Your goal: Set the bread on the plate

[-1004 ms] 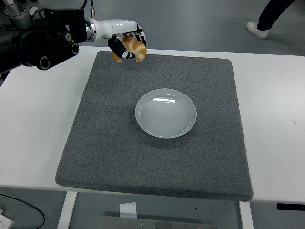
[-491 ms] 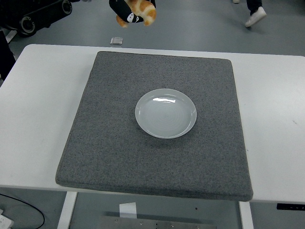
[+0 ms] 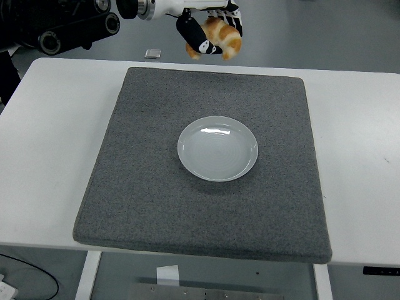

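One hand is at work: the left hand (image 3: 209,31), reaching in from the top left corner, has its fingers curled around the bread (image 3: 220,37), a golden-brown croissant-like piece. It hangs in the air above the far edge of the white table (image 3: 50,144), just past the far edge of the grey mat (image 3: 144,187). On the middle of the mat sits the pale plate (image 3: 217,148), with nothing on it, well apart from the bread.
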{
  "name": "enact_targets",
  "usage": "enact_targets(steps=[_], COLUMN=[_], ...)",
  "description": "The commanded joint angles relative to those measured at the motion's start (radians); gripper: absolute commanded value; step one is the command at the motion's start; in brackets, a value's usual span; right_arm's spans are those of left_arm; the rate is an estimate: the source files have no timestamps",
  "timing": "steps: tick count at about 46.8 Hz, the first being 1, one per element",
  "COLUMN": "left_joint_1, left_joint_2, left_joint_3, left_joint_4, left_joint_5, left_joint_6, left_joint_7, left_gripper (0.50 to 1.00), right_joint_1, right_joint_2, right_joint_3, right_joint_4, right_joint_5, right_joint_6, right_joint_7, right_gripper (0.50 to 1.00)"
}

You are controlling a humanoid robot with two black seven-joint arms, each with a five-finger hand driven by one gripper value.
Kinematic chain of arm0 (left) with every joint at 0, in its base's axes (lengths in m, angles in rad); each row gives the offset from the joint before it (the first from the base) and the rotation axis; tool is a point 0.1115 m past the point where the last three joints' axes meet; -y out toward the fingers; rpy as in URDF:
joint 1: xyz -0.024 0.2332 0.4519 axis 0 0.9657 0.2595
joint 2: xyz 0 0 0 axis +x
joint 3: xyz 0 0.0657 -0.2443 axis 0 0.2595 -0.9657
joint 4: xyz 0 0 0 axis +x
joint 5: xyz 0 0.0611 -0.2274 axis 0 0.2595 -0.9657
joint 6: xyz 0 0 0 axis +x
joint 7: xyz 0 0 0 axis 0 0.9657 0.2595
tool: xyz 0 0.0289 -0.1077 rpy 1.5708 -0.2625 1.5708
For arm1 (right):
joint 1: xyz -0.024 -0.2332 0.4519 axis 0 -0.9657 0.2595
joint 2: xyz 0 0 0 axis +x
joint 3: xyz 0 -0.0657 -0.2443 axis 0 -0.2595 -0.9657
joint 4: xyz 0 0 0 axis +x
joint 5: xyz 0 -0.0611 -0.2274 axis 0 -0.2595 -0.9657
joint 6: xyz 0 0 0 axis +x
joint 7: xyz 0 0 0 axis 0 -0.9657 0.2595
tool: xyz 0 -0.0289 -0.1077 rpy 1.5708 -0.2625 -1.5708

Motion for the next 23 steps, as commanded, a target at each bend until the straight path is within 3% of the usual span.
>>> enact_targets(steps=[1, 23], left_joint_1=[0.009, 0.119], left_joint_2=[-0.011, -0.115], left_joint_3=[0.001, 0.014], left_joint_4=[-0.027, -0.033], left_joint_5=[0.000, 0.040], left_joint_6=[0.000, 0.000], left_joint_7=[-0.001, -0.004], left_gripper=[0.500, 0.500], right_joint_1=[0.000, 0.000], right_joint_2=[0.000, 0.000], right_joint_3=[0.000, -0.001], right_joint_4=[0.000, 0.000], right_joint_5=[-0.001, -0.001], right_joint_6=[0.000, 0.000], right_joint_7=[0.000, 0.000], right_gripper=[0.932, 0.932])
